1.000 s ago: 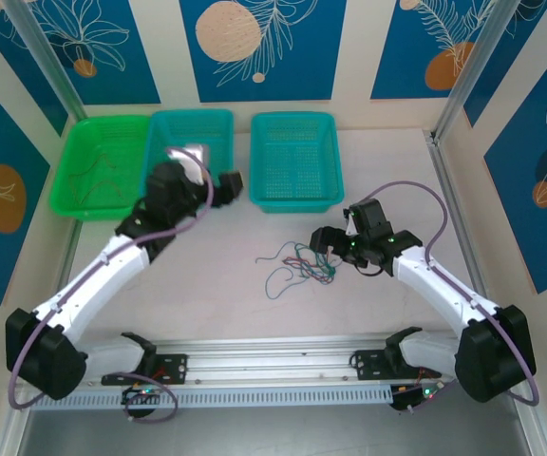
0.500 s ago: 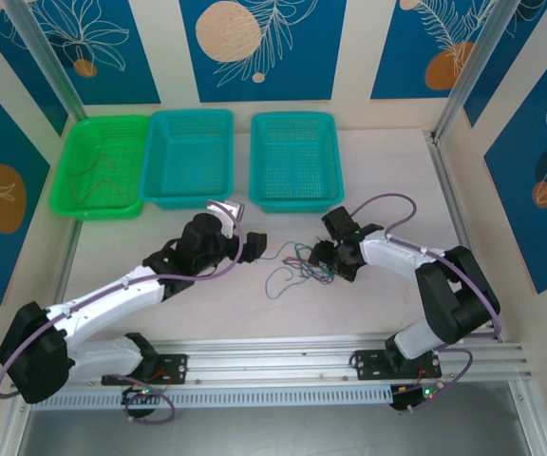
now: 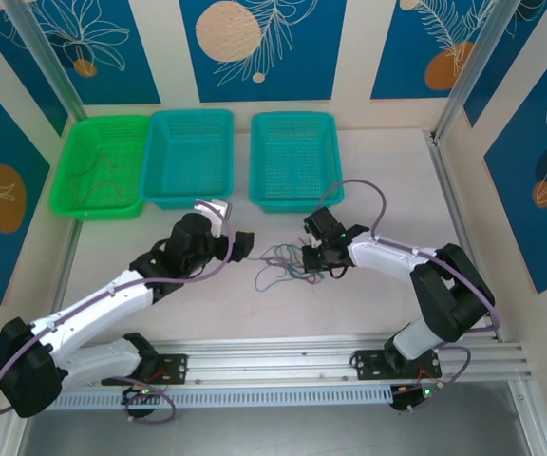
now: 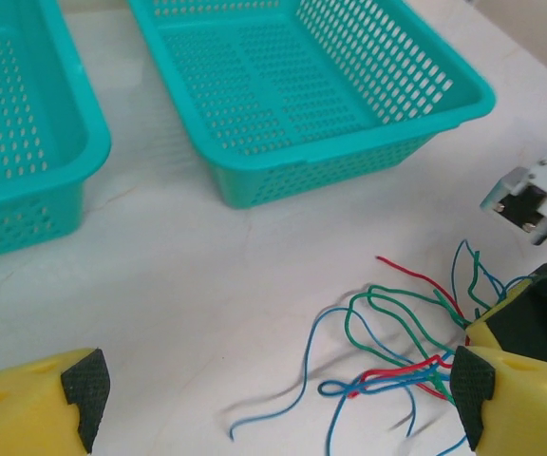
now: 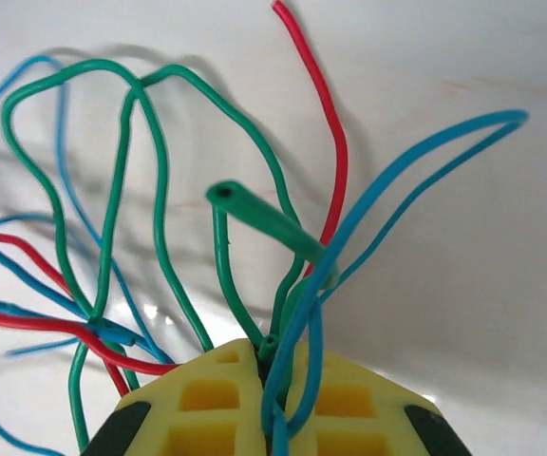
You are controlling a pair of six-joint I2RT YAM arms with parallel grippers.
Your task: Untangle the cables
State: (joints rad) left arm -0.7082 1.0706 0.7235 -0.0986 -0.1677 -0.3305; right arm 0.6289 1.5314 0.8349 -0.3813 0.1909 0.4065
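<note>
Cables (image 3: 286,262): one loose tangle of thin curly wires near the middle of the desk (image 3: 397,190).
Green, blue and red strands cross and loop over each other, lying flat on the white surface, free ends fanning leftward. At the right side, green and blue strands run pinched between the closed fingers of the right tool (image 5: 269,380); one cut green end sticks up.
</note>
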